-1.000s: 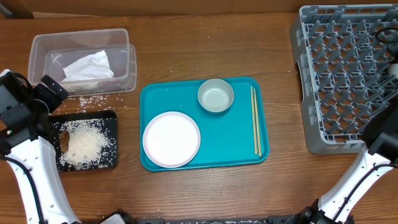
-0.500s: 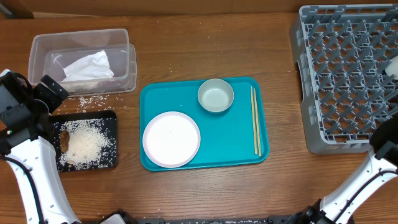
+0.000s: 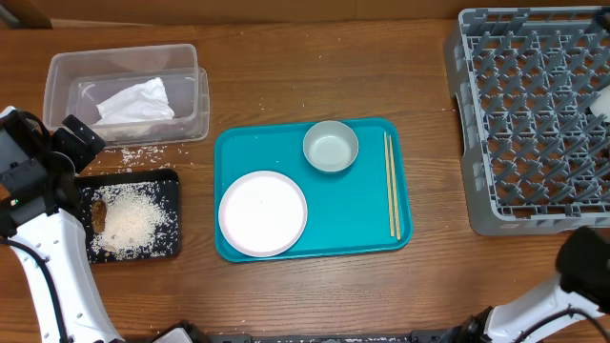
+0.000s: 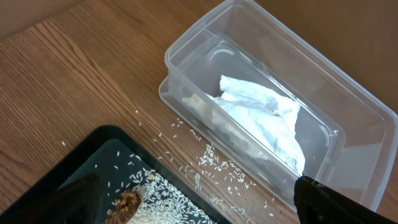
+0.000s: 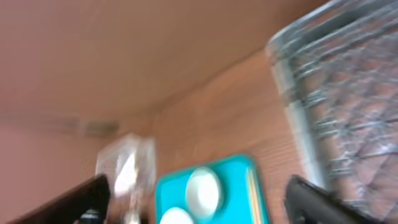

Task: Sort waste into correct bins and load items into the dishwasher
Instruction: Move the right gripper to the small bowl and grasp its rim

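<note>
Table (image 3: 315,57): right arm (image 3: 583,265) now off dish rack (image 3: 524,124), jaws apart.

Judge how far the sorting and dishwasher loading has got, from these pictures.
Done: napkin in the clear tub, rice in the black tray. In hand: nothing; left gripper and right gripper show open jaws. Left: plate, bowl and chopsticks on the teal tray, not yet in the rack.

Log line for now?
napkin in clear tub | rice on black tray | plate, bowl, chopsticks on teal tray | left gripper open | right gripper open
</note>
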Controlling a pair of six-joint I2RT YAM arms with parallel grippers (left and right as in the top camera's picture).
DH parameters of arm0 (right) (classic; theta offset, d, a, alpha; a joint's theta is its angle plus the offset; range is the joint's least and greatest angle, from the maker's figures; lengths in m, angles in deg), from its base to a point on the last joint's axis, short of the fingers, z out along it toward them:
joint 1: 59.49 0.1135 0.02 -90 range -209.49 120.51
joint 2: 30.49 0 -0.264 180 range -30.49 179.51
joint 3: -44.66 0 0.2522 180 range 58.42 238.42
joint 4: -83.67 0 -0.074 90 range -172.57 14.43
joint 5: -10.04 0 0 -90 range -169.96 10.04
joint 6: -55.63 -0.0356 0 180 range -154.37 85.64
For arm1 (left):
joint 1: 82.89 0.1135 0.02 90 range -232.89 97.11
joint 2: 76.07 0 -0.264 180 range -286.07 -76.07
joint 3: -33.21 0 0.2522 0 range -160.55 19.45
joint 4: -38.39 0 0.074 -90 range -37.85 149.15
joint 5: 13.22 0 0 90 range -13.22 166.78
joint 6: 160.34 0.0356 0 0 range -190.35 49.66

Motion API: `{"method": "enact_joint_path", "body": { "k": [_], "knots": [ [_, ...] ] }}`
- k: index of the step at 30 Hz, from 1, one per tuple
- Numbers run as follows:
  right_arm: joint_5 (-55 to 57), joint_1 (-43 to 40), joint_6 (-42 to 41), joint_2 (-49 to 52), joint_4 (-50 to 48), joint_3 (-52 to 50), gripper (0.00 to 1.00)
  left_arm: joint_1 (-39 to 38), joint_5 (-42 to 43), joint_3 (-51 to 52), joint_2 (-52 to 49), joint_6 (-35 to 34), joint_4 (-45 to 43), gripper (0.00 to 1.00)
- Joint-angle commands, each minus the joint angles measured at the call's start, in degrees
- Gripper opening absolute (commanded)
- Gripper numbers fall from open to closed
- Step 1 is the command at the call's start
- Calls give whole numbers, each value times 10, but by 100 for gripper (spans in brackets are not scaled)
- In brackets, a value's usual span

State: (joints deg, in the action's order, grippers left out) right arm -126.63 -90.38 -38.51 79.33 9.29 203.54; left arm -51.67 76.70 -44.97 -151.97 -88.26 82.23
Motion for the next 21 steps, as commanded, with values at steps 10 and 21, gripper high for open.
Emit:
{"method": "enact_joint_path", "body": {
  "k": [10, 21],
  "knots": [
    [39, 353, 135, 21, -6, -56, 62, -1, -5, -2, 11, -5, -1, 100],
    [345, 571, -53, 123, -103, -120, 84, -1, -5, -2, 11, -5, -1, 100]
  ]
}}
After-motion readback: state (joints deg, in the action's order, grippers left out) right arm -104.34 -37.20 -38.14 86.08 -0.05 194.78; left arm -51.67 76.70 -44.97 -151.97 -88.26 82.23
